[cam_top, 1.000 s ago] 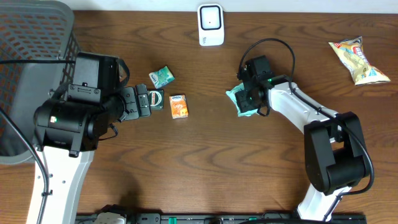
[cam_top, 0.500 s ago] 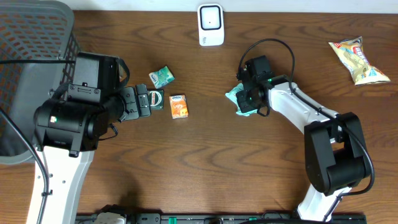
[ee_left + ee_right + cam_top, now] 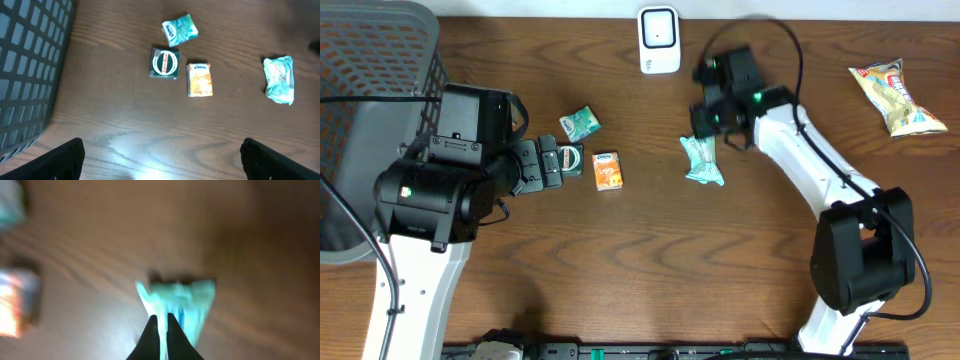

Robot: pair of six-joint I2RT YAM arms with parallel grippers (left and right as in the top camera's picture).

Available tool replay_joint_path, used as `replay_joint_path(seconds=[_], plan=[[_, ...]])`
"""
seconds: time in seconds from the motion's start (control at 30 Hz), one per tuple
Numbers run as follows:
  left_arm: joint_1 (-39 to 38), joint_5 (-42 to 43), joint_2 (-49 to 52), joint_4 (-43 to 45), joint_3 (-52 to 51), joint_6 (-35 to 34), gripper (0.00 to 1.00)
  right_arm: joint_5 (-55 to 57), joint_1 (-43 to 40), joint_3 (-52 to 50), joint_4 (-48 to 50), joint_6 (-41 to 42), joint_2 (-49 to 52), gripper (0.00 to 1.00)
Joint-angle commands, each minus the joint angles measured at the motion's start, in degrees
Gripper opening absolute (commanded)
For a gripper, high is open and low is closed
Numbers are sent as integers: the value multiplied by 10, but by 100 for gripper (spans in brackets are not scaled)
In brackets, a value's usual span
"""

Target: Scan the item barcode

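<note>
Overhead view: right tool [image 3: 706, 128] closed above a teal packet [image 3: 702, 162] on the wooden worktop [image 3: 650, 250]; left tool [image 3: 162, 157] spread wide.

Around this table [image 3: 620, 280] I count one mesh basket [image 3: 380, 60], one white scanner [image 3: 659, 40], one yellow snack bag [image 3: 898, 97], one orange carton [image 3: 607, 170], one dark green box [image 3: 164, 63] and two teal packets, a small packet [image 3: 580, 123] and a larger packet [image 3: 702, 160].
</note>
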Motion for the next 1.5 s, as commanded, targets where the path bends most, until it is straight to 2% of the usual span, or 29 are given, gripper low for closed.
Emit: replay_joint_path(seconds=[0.0, 0.1, 0.2, 0.37, 0.4, 0.67, 0.73, 0.8, 1.1, 1.47], plan=[[-1, -5, -1, 0, 6, 1, 98, -13, 16, 72, 17, 10, 2, 1], [-1, -5, -1, 0, 6, 1, 98, 12, 17, 82, 10, 25, 2, 1], [-1, -5, -1, 0, 6, 1, 98, 48, 16, 79, -39, 36, 9, 26], [-1, -5, -1, 0, 6, 1, 98, 47, 16, 78, -117, 36, 38, 58], [-1, -5, -1, 0, 6, 1, 98, 47, 16, 78, -132, 36, 52, 61], [-1, -5, -1, 0, 6, 1, 98, 45, 17, 78, -173, 38, 138, 62], [-1, -5, -1, 0, 6, 1, 98, 45, 17, 78, -181, 38, 146, 61], [-1, -5, -1, 0, 6, 1, 98, 45, 17, 78, -186, 38, 152, 52], [-1, -5, -1, 0, 6, 1, 98, 44, 17, 80, -161, 49, 153, 1], [-1, -5, -1, 0, 6, 1, 98, 36, 30, 185, -178, 49, 148, 1]])
